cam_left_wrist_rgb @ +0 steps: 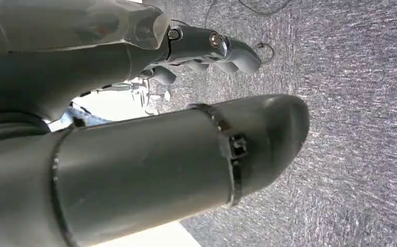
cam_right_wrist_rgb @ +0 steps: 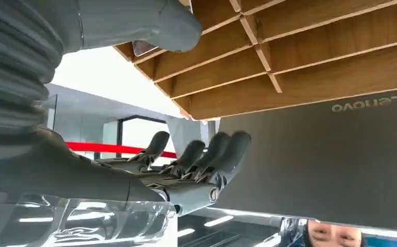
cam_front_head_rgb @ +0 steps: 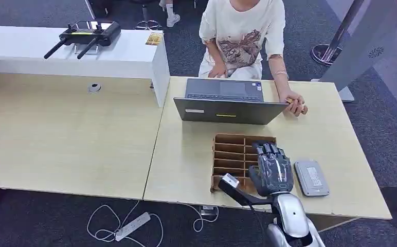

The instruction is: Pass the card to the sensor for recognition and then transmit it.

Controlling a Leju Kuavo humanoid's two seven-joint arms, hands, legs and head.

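The right hand (cam_front_head_rgb: 272, 167) hovers over the wooden divided tray (cam_front_head_rgb: 232, 154) near the counter's (cam_front_head_rgb: 191, 170) front edge, fingers (cam_right_wrist_rgb: 206, 154) spread and slightly curled, holding nothing that shows; its thumb (cam_right_wrist_rgb: 150, 23) reaches toward the tray's slots. A card's edge can be made out in a slot near the thumb, and the hand covers the tray's right-hand compartments. Just beside the hand, toward the counter's right edge, lies the flat grey sensor (cam_front_head_rgb: 311, 177), apart from the tray. Behind the tray, toward the counter's back edge, stands an open grey laptop (cam_front_head_rgb: 227, 103), its lid facing the robot. A person in a pale printed shirt (cam_front_head_rgb: 242, 36) sits behind it, one hand (cam_front_head_rgb: 295, 104) resting on the laptop's right corner.

The left hand (cam_left_wrist_rgb: 206, 51) hangs over grey carpet (cam_left_wrist_rgb: 350, 128), its fingers loosely curled with nothing in them.

On the white raised shelf (cam_front_head_rgb: 73, 51) at the far left lies a black controller (cam_front_head_rgb: 86, 35) with two antennas.
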